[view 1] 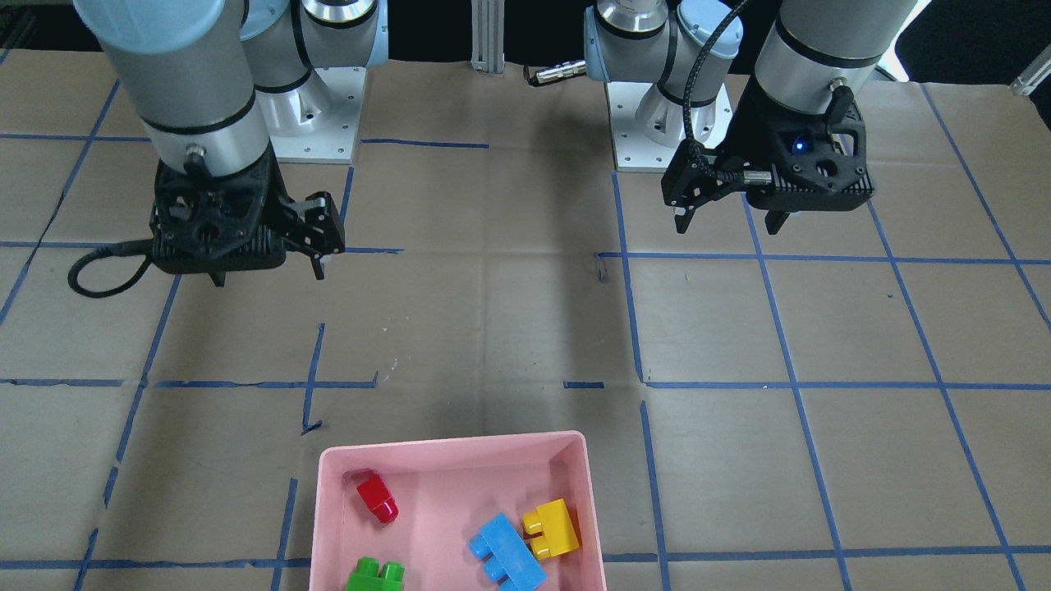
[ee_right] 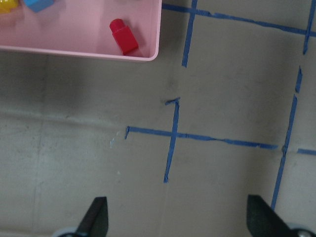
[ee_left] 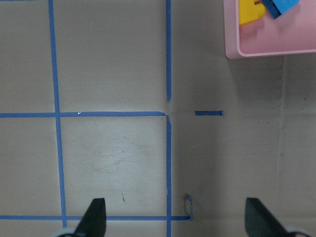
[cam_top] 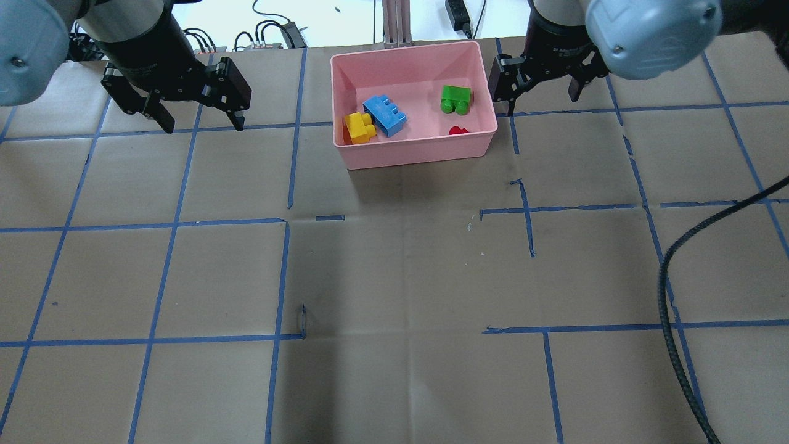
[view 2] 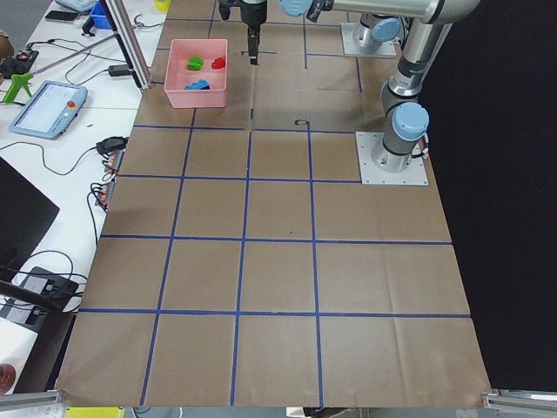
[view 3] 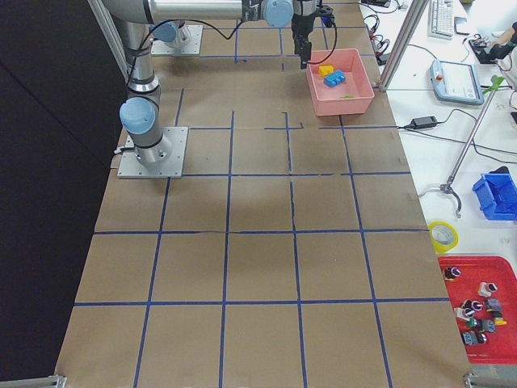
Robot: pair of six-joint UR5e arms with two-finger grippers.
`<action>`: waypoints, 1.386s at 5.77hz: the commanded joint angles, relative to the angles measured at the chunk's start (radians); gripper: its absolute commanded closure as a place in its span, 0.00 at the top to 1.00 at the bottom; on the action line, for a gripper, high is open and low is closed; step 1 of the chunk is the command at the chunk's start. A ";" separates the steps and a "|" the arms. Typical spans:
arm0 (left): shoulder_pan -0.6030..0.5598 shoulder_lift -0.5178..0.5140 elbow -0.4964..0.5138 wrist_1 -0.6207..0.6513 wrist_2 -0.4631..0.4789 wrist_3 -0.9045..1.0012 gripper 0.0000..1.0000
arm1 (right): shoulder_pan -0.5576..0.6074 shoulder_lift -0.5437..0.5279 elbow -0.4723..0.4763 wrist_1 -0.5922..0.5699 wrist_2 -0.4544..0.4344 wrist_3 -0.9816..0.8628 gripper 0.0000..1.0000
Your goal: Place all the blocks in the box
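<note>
left pincer (cam_top: pixel 202 126) and right pincer (cam_top: pixel 535 102) are held spread, empty, flanking the pink box (cam_top: pixel 419 157) on the bench (cam_top: pixel 394 277). green brick (cam_top: pixel 456 98), light-blue brick (cam_top: pixel 384 115), yellow brick (cam_top: pixel 360 127) and red brick (view 1: pixel 377 499) are lodged inside. its wall would be cleared if the right pincer is swung inward.

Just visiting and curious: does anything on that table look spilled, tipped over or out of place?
Nothing really stands out. The green block, blue block, yellow block and red block all lie inside the pink box, scattered loosely.
</note>
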 commanded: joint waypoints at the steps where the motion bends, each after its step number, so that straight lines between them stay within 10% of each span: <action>1: -0.001 0.000 0.000 0.003 0.000 0.000 1.00 | 0.000 -0.139 0.155 0.019 0.000 0.004 1.00; 8: 0.001 0.000 -0.005 0.003 0.000 0.000 1.00 | -0.072 -0.214 0.209 0.026 -0.009 0.108 1.00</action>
